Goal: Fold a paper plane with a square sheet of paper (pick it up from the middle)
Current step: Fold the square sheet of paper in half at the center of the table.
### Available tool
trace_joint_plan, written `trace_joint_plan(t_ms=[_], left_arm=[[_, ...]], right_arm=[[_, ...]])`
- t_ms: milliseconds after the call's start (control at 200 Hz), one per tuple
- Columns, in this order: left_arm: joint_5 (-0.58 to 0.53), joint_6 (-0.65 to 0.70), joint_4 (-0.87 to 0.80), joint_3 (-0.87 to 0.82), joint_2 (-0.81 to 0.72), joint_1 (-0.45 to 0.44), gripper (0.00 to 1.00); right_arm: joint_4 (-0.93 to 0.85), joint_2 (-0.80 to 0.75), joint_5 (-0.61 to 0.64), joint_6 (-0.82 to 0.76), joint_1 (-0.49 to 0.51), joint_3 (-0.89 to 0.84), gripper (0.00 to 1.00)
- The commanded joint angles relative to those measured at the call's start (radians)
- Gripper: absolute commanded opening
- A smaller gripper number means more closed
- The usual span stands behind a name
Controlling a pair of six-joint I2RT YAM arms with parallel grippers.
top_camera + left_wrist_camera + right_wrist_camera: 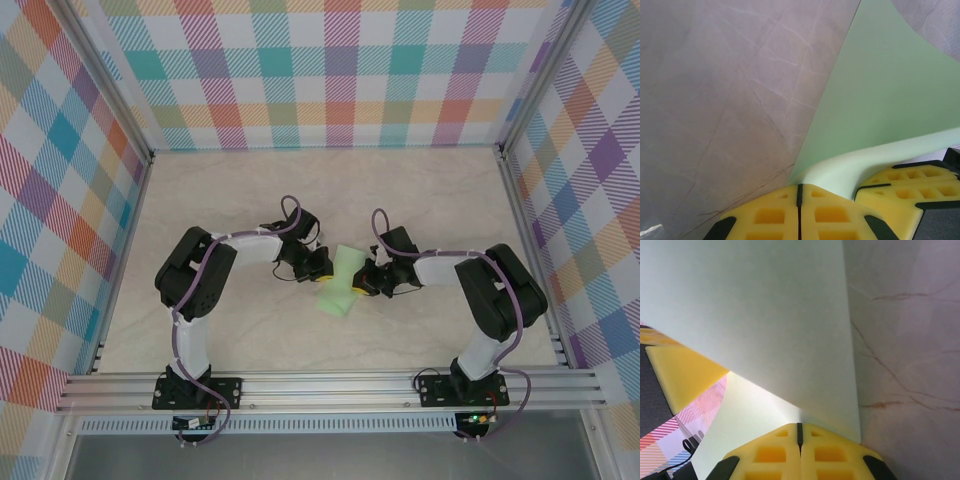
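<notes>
Pinched from both sides near the middle of the worktop (250, 190): a bowed sheet of paper (338, 295), long axis running far-to-near between the arms. Left hand (316, 267) pressed together on its left corner, right hand (362, 285) clamped on the right edge, both equally near and almost facing. Plenty of bare room toward every worktop edge for the next fold.

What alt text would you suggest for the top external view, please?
The left tool and right tool, both shut, pinch opposite sides of a pale green paper sheet held between them above a marble-patterned table. Plaid walls surround it.
</notes>
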Motion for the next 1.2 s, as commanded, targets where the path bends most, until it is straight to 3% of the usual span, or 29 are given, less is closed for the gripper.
trace_joint_plan(t_ms=[0, 370, 620, 990, 1200], left_arm=[[-0.084, 0.027, -0.114, -0.007, 0.046, -0.021, 0.08], [-0.078, 0.053, -0.171, 0.083, -0.005, -0.020, 0.14], [-0.047, 0.038, -0.115, 0.091, -0.079, -0.021, 0.19], [0.027, 0.041, -0.056, 0.078, -0.042, -0.034, 0.20], [0.016, 0.045, -0.062, 0.068, 0.006, -0.037, 0.20]], right_arm=[[-0.072, 0.016, 0.017, -0.050, -0.005, -0.009, 0.03], [-0.127, 0.059, 0.024, -0.098, -0.005, 0.018, 0.03], [-0.143, 0.068, 0.029, -0.108, -0.005, 0.027, 0.03], [-0.141, 0.077, 0.034, -0.101, -0.005, 0.030, 0.03], [-0.136, 0.077, 0.029, -0.093, -0.005, 0.031, 0.03]])
